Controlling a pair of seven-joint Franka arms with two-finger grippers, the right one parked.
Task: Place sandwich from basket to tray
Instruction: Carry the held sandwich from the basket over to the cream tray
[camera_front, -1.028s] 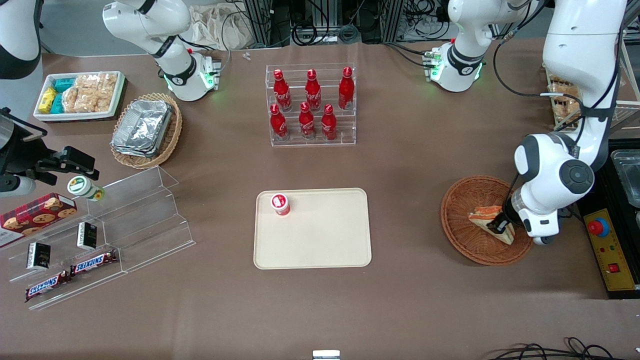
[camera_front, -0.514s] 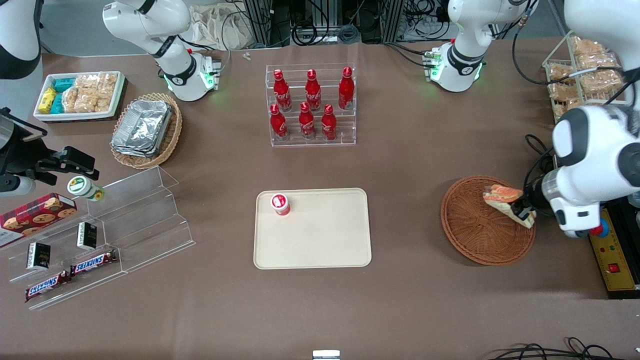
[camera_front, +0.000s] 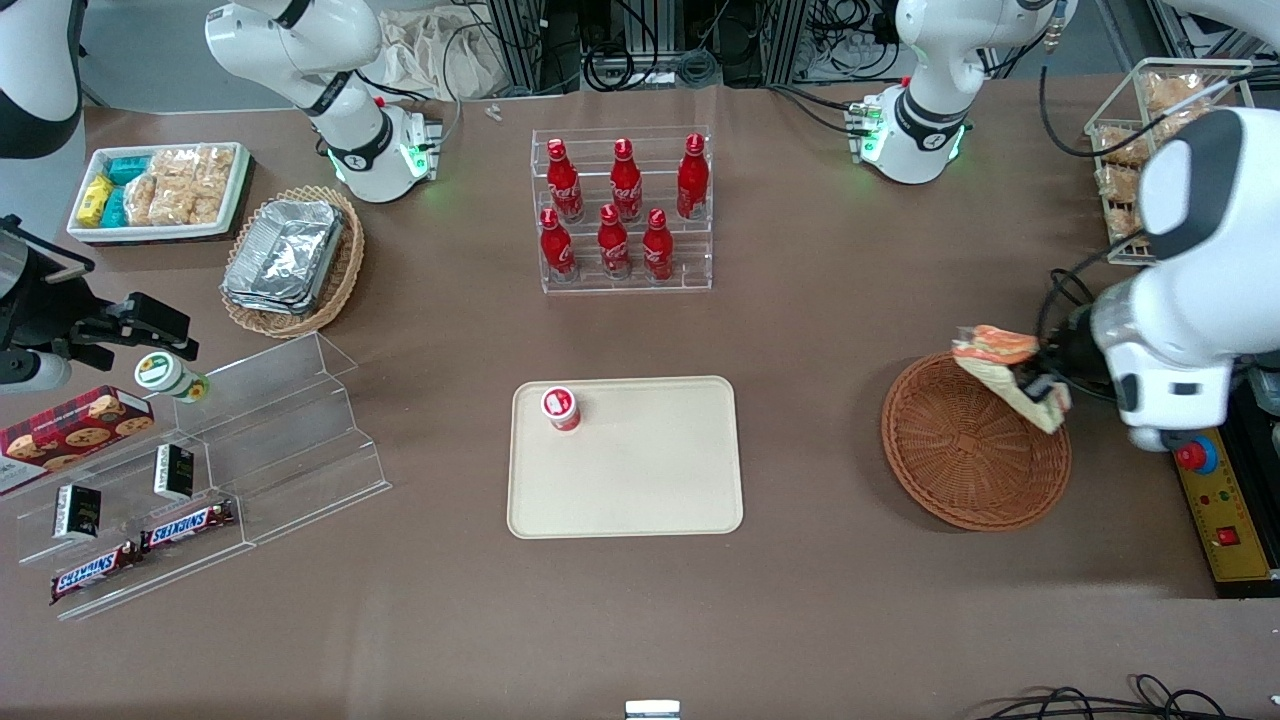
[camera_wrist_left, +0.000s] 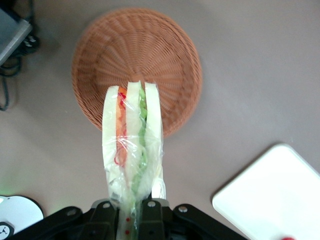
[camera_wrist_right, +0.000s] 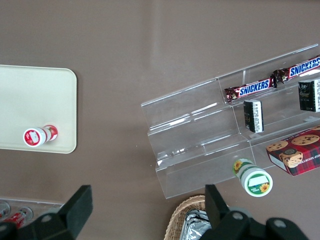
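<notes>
The gripper (camera_front: 1040, 388) is clamped on the sandwich (camera_front: 1000, 372) — holding it in the air above the basket's (camera_front: 960, 460) rim, clear of the weave. The tray (camera_front: 640, 480) lies well apart from the basket, toward the parked arm's end — a small red can (camera_front: 561, 408) standing on it.

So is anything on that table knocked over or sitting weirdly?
No: a small green-lidded cup stands upright at the clear display stand. Nothing odd: the gripper holds the sandwich above the basket, and a red cup stands upright on the tray.
</notes>
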